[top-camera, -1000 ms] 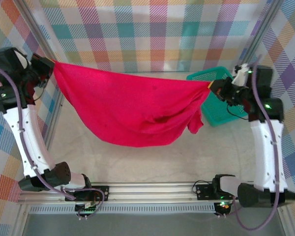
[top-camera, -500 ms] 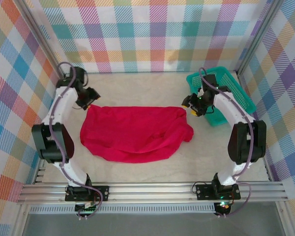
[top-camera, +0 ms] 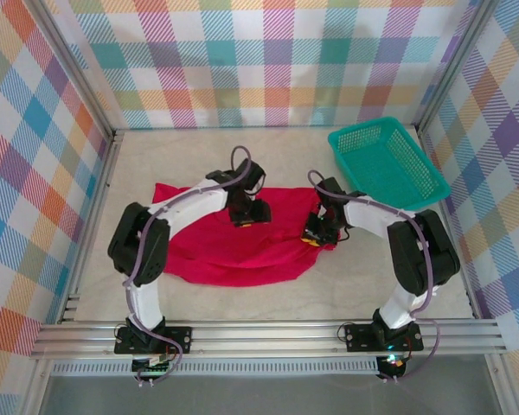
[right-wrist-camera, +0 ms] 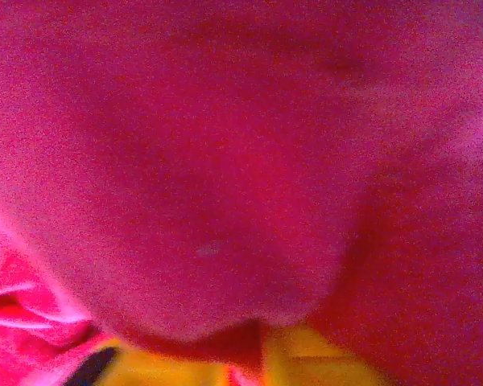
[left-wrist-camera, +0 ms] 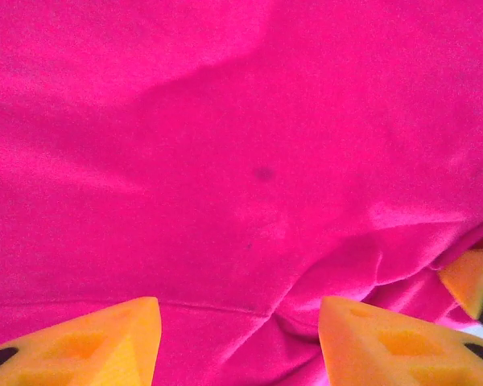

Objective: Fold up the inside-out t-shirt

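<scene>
Left fingers [left-wrist-camera: 88, 342] stand open over the red t-shirt [top-camera: 233, 255]; right fingers [right-wrist-camera: 322, 362] pinch its 3 o'clock edge. Better smooth it flat first.

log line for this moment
t-shirt lying rumpled | left gripper open over its upper middle | right gripper shut on its right edge
</scene>
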